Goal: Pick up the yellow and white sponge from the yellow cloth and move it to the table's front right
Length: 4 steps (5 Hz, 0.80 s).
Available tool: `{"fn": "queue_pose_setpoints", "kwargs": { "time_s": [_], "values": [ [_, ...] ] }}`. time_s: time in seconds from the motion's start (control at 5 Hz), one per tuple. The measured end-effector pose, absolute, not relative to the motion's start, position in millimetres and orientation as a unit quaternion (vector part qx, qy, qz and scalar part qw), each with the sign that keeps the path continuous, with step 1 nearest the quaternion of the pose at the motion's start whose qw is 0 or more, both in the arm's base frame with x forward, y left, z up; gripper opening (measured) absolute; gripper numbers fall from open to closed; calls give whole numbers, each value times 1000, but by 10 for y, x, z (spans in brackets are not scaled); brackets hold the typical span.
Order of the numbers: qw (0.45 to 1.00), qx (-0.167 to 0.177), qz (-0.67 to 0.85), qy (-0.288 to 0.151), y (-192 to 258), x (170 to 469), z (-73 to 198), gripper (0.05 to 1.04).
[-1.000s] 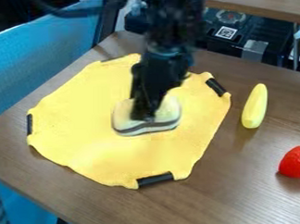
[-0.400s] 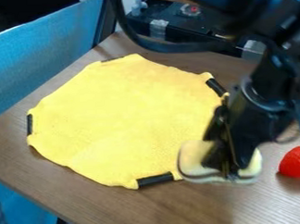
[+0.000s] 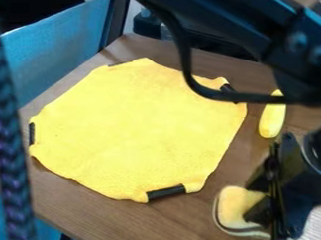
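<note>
Carried farther to the right and toward the near side since the earlier frame, the spongy block [image 3: 236, 206] has been taken from beside the near right corner of the yellow cloth [image 3: 133, 130] and is now seen apart from it, at the near right of the scene. It is pinched in the black gripper [image 3: 276, 224], whose fingers are closed about its right part, while its rounded left end is left exposed. A soft yellow face is shown on the block, with a pale rim and a dark line along its side; whether the table [image 3: 120, 220] is touched by it cannot be told. To the block's left and toward the far side, the cloth is spread nearly flat, with slightly wavy edges, and is marked by black strips [image 3: 166, 192] at several places along its border. Beyond the gripper, to the right of the cloth and apart from it, a slender pale yellow piece [image 3: 272, 122] is seen on the table, its far end partly covered by a black cable [image 3: 186, 56]. This cable is looped below the black arm [image 3: 253, 22], which is extended across the far right. At the far left, a blue panel [image 3: 68, 55] is placed beside the table, and at the left edge a dark braided cord [image 3: 11, 157] is hung across the view.
</note>
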State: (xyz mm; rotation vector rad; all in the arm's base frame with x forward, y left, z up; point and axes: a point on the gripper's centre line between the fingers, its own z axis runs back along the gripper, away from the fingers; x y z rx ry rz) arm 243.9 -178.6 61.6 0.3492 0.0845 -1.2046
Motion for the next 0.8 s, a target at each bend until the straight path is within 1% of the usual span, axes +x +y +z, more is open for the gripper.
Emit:
{"fn": "queue_pose_setpoints", "kwargs": {
  "time_s": [0.2,0.4,0.6,0.8],
  "values": [
    [810,168,-560,48,-1819,2452,512,833],
    [812,173,-555,50,-1801,2455,518,1007],
    [821,171,-545,23,-1764,2436,854,1003],
    [838,149,-524,-10,-1597,2396,1333,1001]
  ]
}}
